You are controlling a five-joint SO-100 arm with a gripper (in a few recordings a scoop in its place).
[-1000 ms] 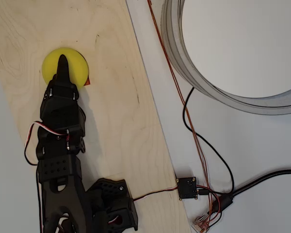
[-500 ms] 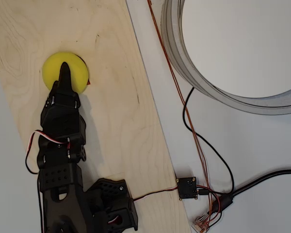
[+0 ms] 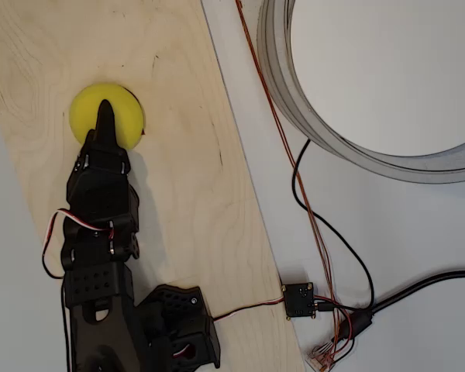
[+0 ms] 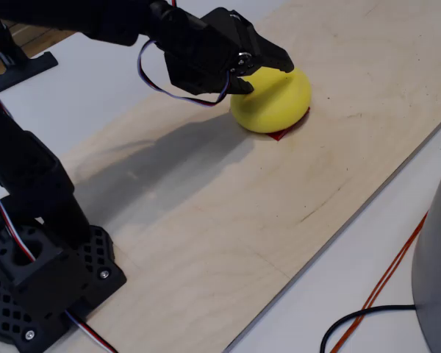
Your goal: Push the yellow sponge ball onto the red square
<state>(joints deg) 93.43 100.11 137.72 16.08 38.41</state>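
**A:** What takes up the most room?

**B:** In the overhead view, a wide grey ring (image 3: 294,101) fills the upper right, lying on the white table (image 3: 418,232). Left of it is a pale plywood board (image 3: 194,201), running from the top edge down to the bottom of the picture.

**A:** And the robot?

**B:** The black arm (image 3: 101,232) comes up from its base at the bottom left of the overhead view and reaches along the board toward the far end. In the fixed view its base (image 4: 37,272) sits at the near left corner of the board.

**A:** Where is the ball?

**B:** The yellow sponge ball (image 3: 124,116) rests on the board at the upper left in the overhead view. It sits over most of the red square (image 4: 288,132); only a thin red edge peeks out at the ball's right side in both views.

**A:** What is the gripper doing?

**B:** The gripper (image 3: 105,112) lies over the top of the ball, its fingers partly open, nothing held between them. In the fixed view the tip (image 4: 279,62) touches the ball's upper surface.

**A:** Anything smaller?

**B:** Black and orange cables (image 3: 310,209) trail down the table to a small black circuit box (image 3: 299,299), just beside the board's right edge.
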